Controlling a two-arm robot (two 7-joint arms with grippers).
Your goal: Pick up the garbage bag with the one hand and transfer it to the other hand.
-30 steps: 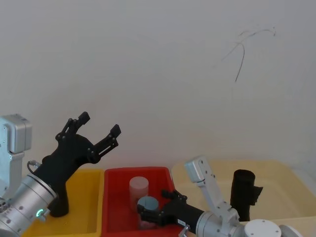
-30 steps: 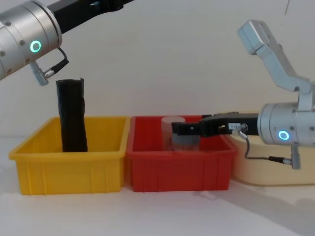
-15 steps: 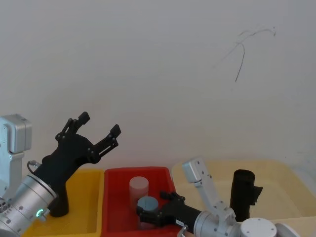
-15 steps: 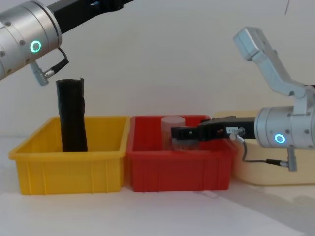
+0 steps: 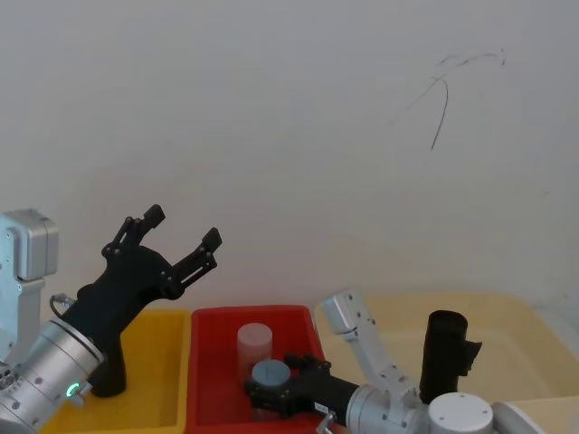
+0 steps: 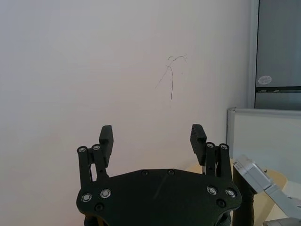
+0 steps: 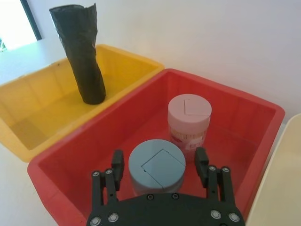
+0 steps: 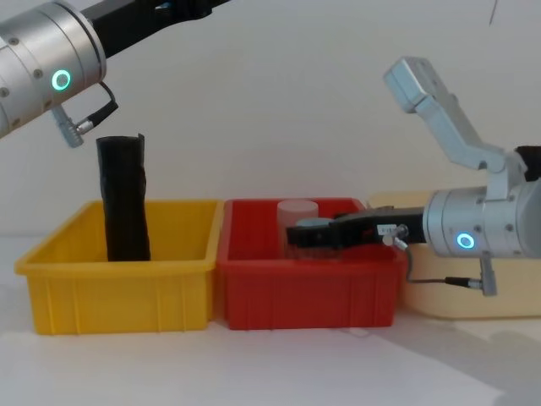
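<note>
Right end effector [image 7: 160,167] reaching low into the red bin [image 7: 244,136], fingers spread to either side of the blue-lidded jar [image 7: 156,165], not touching it as far as can be told. Pink-lidded jar [image 7: 189,120] just beyond it in the same bin. Left end effector [image 5: 176,240] raised high above the yellow bin [image 8: 118,279], fingers spread wide and empty, pointing up toward the white wall [image 5: 289,136]. White counter [image 8: 279,364] under three bins in a row: yellow farthest from the right end effector, red in the middle, cream tray [image 5: 507,316] on the other side. Thin dark scrawl [image 5: 443,95] on the wall high above both end effectors. Garbage bag [image 8: 124,199] standing upright in the yellow bin, below and behind the left end effector, well apart from it, taller than the bin wall; from the right end effector, off across the red bin's wall in the neighbouring bin [image 7: 80,54]. Second black roll [image 5: 443,357] upright in the cream tray, beside the right arm.
</note>
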